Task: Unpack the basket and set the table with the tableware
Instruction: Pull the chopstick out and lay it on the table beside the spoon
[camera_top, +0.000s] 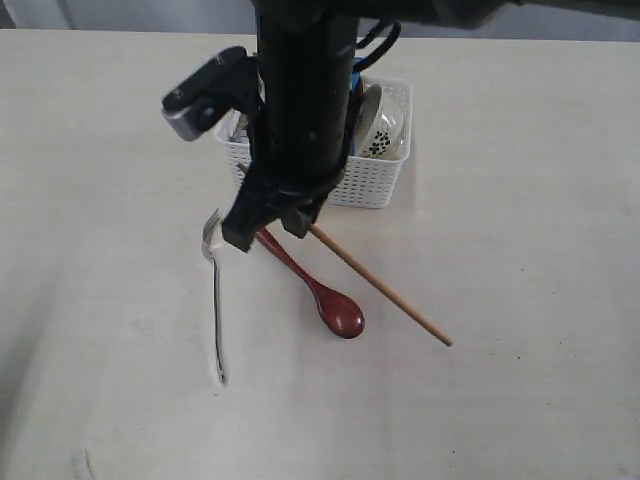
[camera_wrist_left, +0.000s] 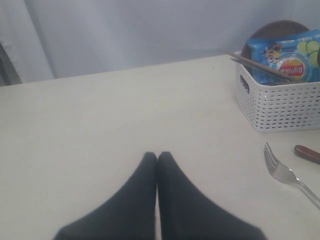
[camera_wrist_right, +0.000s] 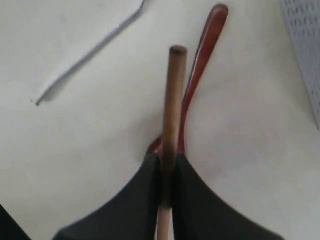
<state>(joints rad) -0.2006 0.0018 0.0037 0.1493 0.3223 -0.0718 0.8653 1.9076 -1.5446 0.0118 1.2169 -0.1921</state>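
My right gripper (camera_top: 272, 230) (camera_wrist_right: 167, 160) is shut on a wooden chopstick (camera_top: 385, 290) (camera_wrist_right: 173, 100) and holds it slanted above the table (camera_top: 520, 250). Under it lies the red-brown wooden spoon (camera_top: 335, 308) (camera_wrist_right: 202, 55), with the steel fork (camera_top: 216, 310) (camera_wrist_right: 85, 60) beside it. Behind the arm stands the white basket (camera_top: 375, 185) (camera_wrist_left: 280, 107), which holds the floral bowl (camera_top: 385, 125) and the brown plate (camera_wrist_left: 275, 30). My left gripper (camera_wrist_left: 157, 156) is shut and empty, well above bare table to the side of the basket. It does not show in the exterior view.
A blue snack bag (camera_wrist_left: 290, 60) stands in the basket, and thin sticks (camera_wrist_left: 255, 64) lean over its rim. The black right arm (camera_top: 300, 90) hides part of the basket. In the left wrist view the fork (camera_wrist_left: 282, 170) and the spoon's handle end (camera_wrist_left: 307, 153) lie near the basket.
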